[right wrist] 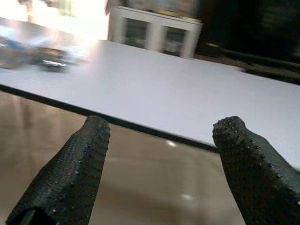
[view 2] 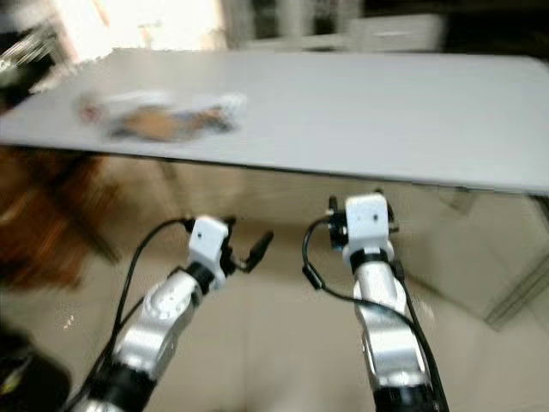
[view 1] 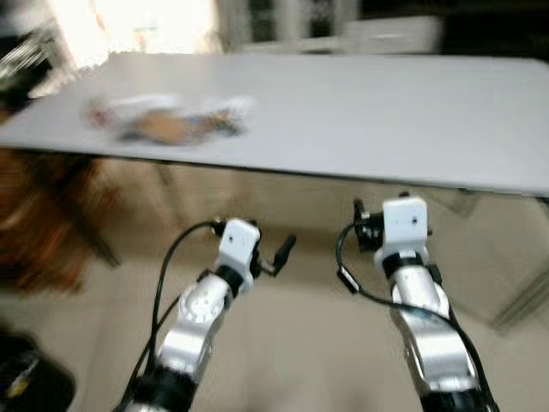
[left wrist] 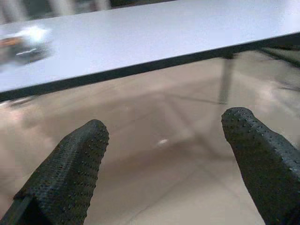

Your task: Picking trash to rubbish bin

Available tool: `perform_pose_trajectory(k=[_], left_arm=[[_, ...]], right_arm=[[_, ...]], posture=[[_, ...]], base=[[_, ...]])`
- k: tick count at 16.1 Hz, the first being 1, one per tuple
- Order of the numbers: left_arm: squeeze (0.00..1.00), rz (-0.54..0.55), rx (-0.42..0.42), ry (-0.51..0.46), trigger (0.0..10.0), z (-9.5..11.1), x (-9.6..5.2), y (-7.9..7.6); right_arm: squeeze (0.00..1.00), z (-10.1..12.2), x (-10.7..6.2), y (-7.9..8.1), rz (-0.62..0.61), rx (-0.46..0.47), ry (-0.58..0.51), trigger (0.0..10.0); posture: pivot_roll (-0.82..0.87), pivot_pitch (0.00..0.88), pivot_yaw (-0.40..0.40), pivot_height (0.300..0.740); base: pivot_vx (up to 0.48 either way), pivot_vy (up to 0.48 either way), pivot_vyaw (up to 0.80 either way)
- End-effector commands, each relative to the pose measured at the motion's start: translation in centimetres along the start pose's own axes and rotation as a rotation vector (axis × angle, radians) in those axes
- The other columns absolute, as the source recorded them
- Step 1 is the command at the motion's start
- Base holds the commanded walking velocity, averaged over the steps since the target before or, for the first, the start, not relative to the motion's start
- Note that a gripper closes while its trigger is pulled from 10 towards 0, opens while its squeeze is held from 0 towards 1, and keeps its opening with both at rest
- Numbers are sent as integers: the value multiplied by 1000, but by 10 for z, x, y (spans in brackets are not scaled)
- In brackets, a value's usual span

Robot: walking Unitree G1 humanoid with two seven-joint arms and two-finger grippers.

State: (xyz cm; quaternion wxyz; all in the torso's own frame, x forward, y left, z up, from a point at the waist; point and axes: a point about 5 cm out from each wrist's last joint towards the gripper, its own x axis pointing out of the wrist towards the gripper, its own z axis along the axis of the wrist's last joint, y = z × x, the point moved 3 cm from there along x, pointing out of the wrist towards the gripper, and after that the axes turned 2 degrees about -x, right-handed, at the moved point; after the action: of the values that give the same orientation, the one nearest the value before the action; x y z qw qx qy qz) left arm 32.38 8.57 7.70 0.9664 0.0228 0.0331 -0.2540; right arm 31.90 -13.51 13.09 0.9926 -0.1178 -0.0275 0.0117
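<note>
A blurred pile of trash (view 1: 167, 120), crumpled clear wrappers with brown and coloured bits, lies on the left part of a white table (view 1: 369, 112). Both arms are held out low in front of the table's near edge, above the floor. My left gripper (left wrist: 164, 136) is open with nothing between its fingers (left wrist: 75, 164), and the trash (left wrist: 23, 42) is far ahead on the tabletop. My right gripper (right wrist: 161, 140) is also open and empty, facing the table edge, with the trash (right wrist: 47, 54) well off to its side.
Brown wooden furniture (view 1: 43, 223) stands left of the table. A dark object (view 1: 26, 378) sits on the floor at the lower left. A white cabinet (view 1: 386, 34) is behind the table. A table leg (view 1: 523, 309) slants at the right over beige floor tiles.
</note>
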Motion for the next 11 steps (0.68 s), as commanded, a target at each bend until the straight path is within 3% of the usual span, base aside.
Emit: perform_pose_trajectory(k=[1, 4, 11], left_arm=[[0, 29, 12, 8, 10000, -1, -1, 6], [0, 36, 17, 0, 10000, 2, 0, 8], [0, 48, 30, -12, 10000, 8, 1, 13]], right_arm=[[0, 8, 1, 5, 17, 10, -32, 10000], [0, 8, 2, 4, 14, 15, -32, 10000], [0, 7, 0, 3, 6, 25, -30, 10000]], posture=[[-79, 37, 45, 740], [-78, 37, 44, 740], [-82, 44, 45, 740]], base=[[420, 0, 800], [410, 0, 688], [402, 0, 0]])
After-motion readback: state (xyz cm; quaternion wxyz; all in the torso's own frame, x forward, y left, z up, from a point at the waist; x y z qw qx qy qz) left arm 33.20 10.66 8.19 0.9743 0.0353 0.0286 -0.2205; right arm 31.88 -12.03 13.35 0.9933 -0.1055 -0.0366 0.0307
